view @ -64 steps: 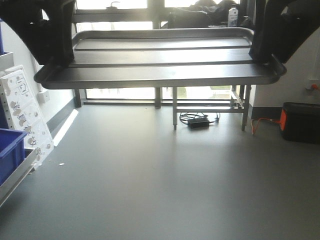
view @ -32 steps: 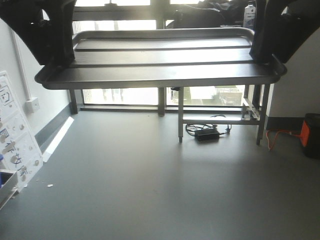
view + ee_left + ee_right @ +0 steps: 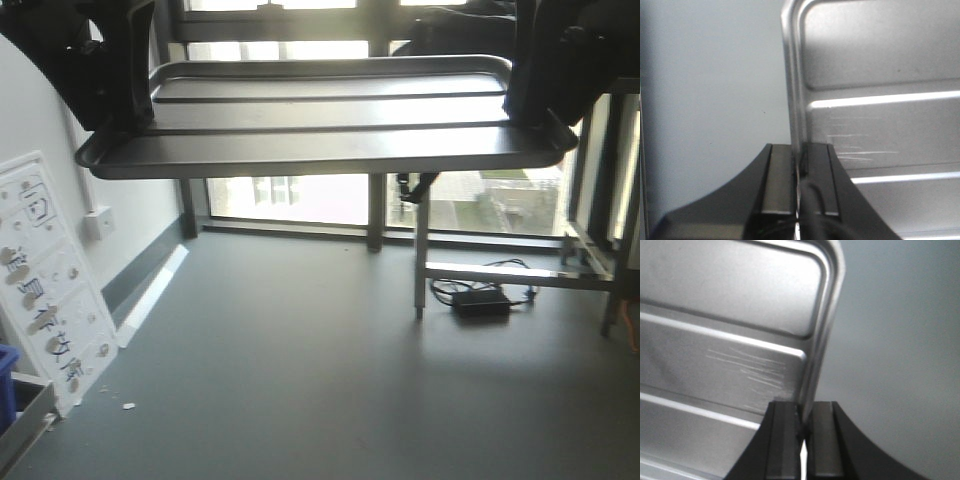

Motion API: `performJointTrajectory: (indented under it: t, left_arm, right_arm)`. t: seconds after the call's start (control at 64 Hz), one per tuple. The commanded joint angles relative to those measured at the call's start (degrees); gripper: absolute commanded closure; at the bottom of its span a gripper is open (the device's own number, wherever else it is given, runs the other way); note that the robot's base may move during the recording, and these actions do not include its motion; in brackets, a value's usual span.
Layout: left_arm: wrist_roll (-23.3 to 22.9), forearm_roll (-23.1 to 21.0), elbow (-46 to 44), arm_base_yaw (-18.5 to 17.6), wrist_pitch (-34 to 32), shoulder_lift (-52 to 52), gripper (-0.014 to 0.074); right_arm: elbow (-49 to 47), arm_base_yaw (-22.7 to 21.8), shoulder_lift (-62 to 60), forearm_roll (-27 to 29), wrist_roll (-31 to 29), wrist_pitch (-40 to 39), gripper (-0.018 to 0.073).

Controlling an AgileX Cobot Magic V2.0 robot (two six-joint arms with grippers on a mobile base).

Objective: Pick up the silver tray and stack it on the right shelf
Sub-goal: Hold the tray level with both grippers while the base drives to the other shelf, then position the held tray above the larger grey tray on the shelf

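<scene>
The shiny rectangular ridged steel tray (image 3: 330, 110) was held level above the grey floor (image 3: 300, 350), its end rims clenched by the left end effector (image 3: 800, 170) and right end effector (image 3: 804, 422); carrying seemed under way, and next the unseen right shelf had to be reached.

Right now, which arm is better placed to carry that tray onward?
Neither: the left gripper and right gripper each clamp an opposite rim of the silver tray, held level, so both must move together.
</scene>
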Motion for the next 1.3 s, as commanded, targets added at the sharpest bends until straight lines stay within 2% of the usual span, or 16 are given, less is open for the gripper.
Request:
performJointTrajectory:
  t: [0.0, 1.28]
  left_arm:
    - [2.08, -1.67, -1.68, -0.82, -1.25, -2.19, 0.0689]
    - [2.08, -2.02, -1.68, -0.92, -1.25, -2.19, 0.0689]
  right_arm:
    - [-1.89, 0.25, -1.84, 0.49, -1.55, -5.33, 0.0503]
    - [-1.89, 0.25, -1.84, 0.49, -1.55, -5.28, 0.0503]
